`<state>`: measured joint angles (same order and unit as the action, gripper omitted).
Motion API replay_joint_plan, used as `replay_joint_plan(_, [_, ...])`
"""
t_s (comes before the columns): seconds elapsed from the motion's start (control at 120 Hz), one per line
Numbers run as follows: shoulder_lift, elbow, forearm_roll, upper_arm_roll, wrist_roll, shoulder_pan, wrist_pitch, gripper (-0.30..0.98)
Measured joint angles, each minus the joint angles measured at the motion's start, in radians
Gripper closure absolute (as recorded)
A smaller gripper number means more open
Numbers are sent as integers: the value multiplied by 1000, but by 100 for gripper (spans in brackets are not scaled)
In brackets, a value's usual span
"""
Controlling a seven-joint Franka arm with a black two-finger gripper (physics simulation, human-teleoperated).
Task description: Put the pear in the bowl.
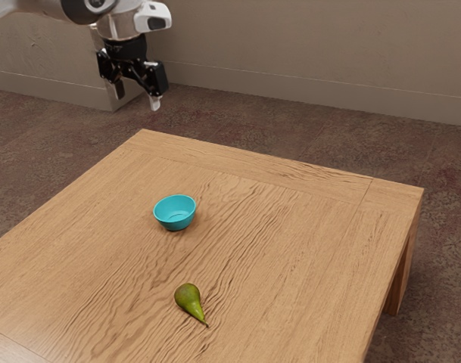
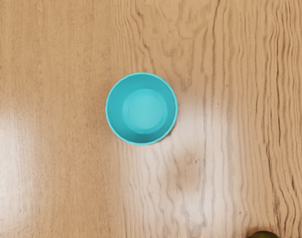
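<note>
Pear [image 1: 188, 296] lies apart from upright bowl [image 1: 174, 218] on tabletop [image 1: 291, 242]; tool [image 1: 138, 102] is raised, wide open, empty.

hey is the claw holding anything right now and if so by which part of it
Nothing is held: the claw is open, and the pear lies on the table.

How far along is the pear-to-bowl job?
Nothing looks done: the bowl is empty, and the pear lies on the table, apart from it. In hand: nothing; the gripper is open, raised away from both. Left: the whole job, so grasp the pear, lift it, carry it over the bowl and release.
</note>
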<state>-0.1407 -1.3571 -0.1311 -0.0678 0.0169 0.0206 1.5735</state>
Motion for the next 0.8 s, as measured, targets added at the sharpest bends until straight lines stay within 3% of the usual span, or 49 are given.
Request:
replay_joint_plan(0.133, [7,-26,0,-24,0,2,-1,0])
replay_joint_plan(0.283, [83,-207,34,-44,5,-25,23,0])
replay_joint_plan(0.583, [170,-565,209,-61,108,-59,171,0])
replay_joint_plan(0.8, [216,-817,307,-73,237,-30,380,0])
